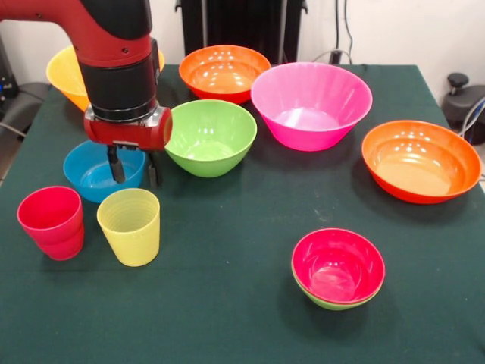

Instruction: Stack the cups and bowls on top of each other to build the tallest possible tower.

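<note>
My gripper (134,173) hangs open and empty just behind the yellow cup (130,226), at the right rim of the blue bowl (96,170). The red cup (53,221) stands upright left of the yellow one. The tower (338,268) at front right is a red bowl nested in a small light-green bowl. A green bowl (211,136), a pink bowl (311,105), two orange bowls (224,73) (421,160) and a yellow-orange bowl (68,74), partly hidden by the arm, stand singly on the dark green table (227,318).
The robot's black pedestal (242,26) stands at the table's far edge. A black object (464,102) sits off the table at right.
</note>
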You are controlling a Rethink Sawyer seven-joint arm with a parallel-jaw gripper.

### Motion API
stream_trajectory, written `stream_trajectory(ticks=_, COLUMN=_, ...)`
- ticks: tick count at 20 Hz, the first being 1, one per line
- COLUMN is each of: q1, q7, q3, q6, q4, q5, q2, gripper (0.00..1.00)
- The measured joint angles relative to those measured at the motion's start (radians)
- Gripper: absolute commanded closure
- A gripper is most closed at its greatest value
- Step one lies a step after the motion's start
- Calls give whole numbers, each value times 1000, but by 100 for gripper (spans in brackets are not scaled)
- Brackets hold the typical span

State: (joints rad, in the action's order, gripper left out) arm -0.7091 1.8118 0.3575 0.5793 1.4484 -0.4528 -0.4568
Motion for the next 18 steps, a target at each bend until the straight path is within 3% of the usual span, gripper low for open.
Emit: stream_trajectory(ticks=18, q1=9, q7=0, q3=-58, q6=0, q4=20, q5=-2, q2=-17, gripper=0)
